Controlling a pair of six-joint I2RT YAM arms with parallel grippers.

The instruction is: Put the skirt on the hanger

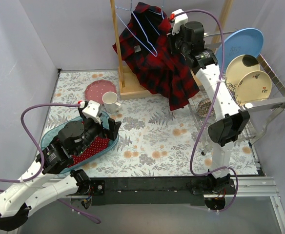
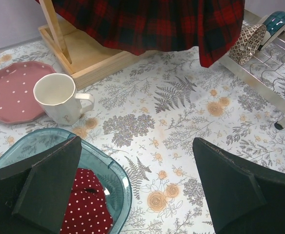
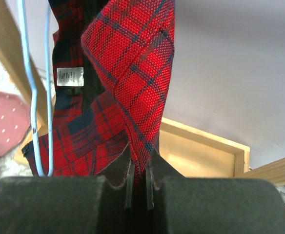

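A red and navy plaid skirt (image 1: 154, 61) hangs high at the back of the table, draped against a pale blue wire hanger (image 1: 145, 34) on a wooden rack (image 1: 120, 48). My right gripper (image 1: 171, 29) is shut on a fold of the skirt's upper edge (image 3: 132, 73); the hanger wire (image 3: 32, 97) runs just left of it. The skirt's hem shows at the top of the left wrist view (image 2: 152, 24). My left gripper (image 2: 137, 190) is open and empty, well above the table and a teal tray.
A teal tray (image 1: 54, 134) holds a red dotted cloth (image 1: 91, 148). A white mug (image 1: 111, 102) and a pink dotted plate (image 1: 99, 90) sit near the rack's wooden base (image 1: 132, 90). A wire dish rack (image 1: 264, 97) with plates stands at the right.
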